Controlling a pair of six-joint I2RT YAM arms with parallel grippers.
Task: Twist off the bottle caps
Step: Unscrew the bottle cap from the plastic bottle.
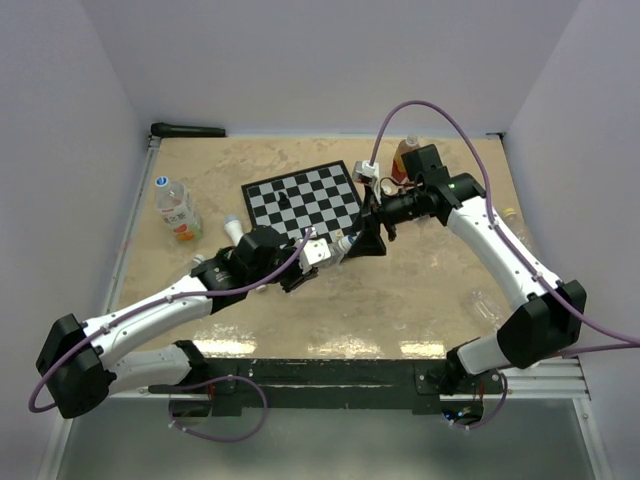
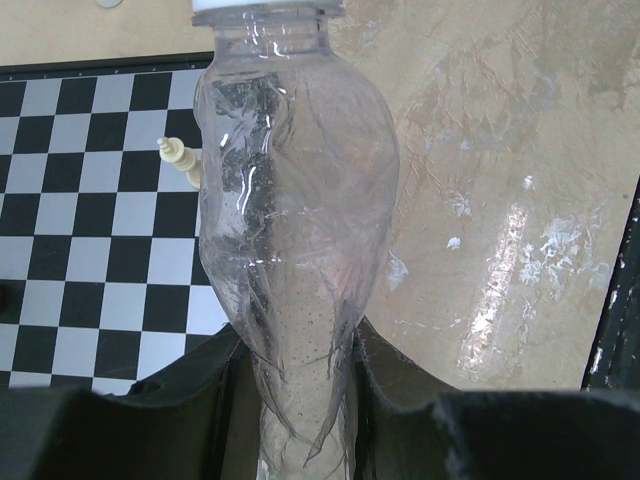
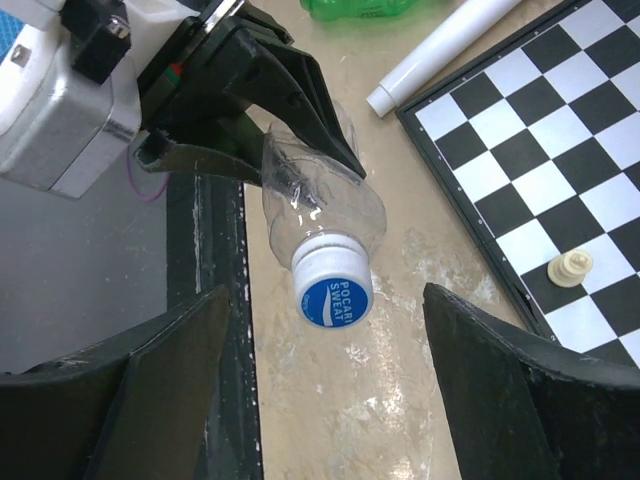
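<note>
The left fingers [image 3: 305, 140] are narrow, clamped on the crumpled body of a clear bottle [image 2: 290, 230], holding it lying sideways above the desk [image 1: 400, 300] just off the chessboard's [image 1: 320, 190] near right corner. The bottle cap [image 3: 335, 298], blue-topped on a white skirt, sits on the neck and faces the right fingers [image 1: 368, 235]. These stand wide, one on either side of the cap and clear of it. A cream chess piece [image 3: 572, 268] stands on the board

light: bright, even | glare: white streaks on table [image 2: 500, 290] | shadows: soft, faint | focus: sharp in all views
</note>
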